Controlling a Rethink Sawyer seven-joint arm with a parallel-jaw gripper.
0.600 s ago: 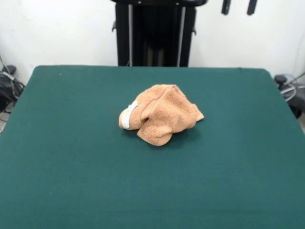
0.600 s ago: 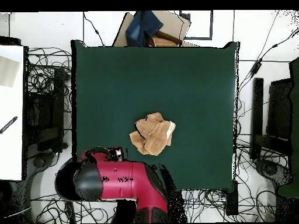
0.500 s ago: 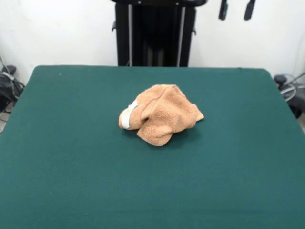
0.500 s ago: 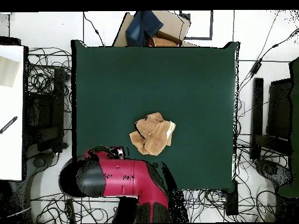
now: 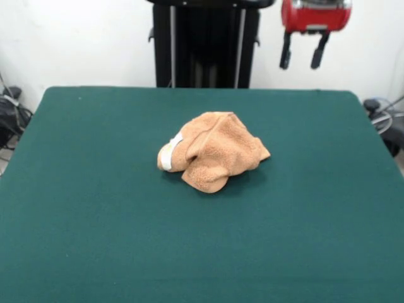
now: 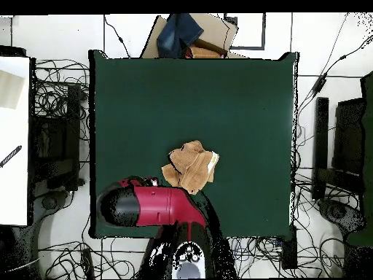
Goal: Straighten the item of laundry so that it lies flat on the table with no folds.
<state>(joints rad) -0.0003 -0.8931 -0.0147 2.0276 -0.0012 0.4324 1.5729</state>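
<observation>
The orange-tan towel (image 5: 211, 151) lies crumpled in a bunched heap near the middle of the dark green table (image 5: 95, 189), with its white label (image 5: 167, 156) showing on the left side. In the overhead view the towel (image 6: 191, 168) sits a little below the centre of the table (image 6: 146, 102). My gripper (image 5: 301, 58) hangs open and empty high over the table, to one side of the towel. In the overhead view the red arm (image 6: 156, 205) covers the gripper, just beside the towel's lower left.
The black pedestal (image 5: 205, 44) stands behind the far edge. Cables and gear lie off both table sides (image 5: 9, 113). In the overhead view a cardboard box with blue cloth (image 6: 191, 35) sits beyond the top edge, and a white surface (image 6: 14, 138) lies at the left.
The gripper has come down into the front view, now showing its red body, and shifted slightly left. In the overhead view the arm has moved mainly up the picture, with only a slight sideways shift.
</observation>
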